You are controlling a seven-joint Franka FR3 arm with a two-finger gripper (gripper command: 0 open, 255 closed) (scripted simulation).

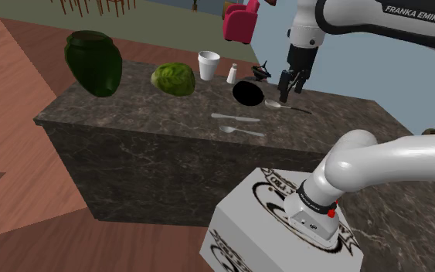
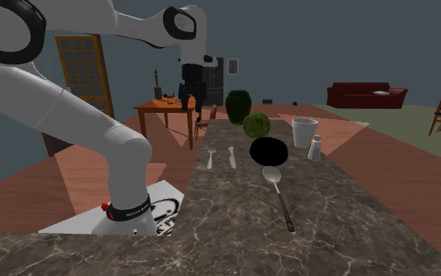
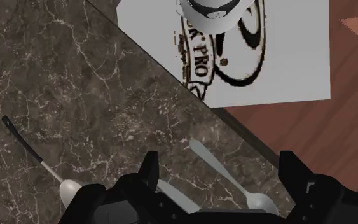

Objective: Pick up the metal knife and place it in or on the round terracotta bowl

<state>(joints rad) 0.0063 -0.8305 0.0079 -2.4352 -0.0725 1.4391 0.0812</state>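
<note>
Knife (image 3: 174, 194) lies below my gripper (image 3: 220, 167), fingers spread; I'd centre over it, not the spoon (image 3: 234, 180), before dropping

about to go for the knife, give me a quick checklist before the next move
1. Pincer open: ok, the fingers stand apart.
2. Pincer empty: ok, the fingers touch nothing.
3. Knife free to grasp: ok, it lies flat on the counter, apart from the spoon beside it.
4. Pincer centred over knife: cannot tell, in the wrist view the hand hides part of the knife.
5. Pincer down at knife height: not ok, it hangs above the counter.
6. Black bowl empty: cannot tell, it is drawn plain black.
</note>
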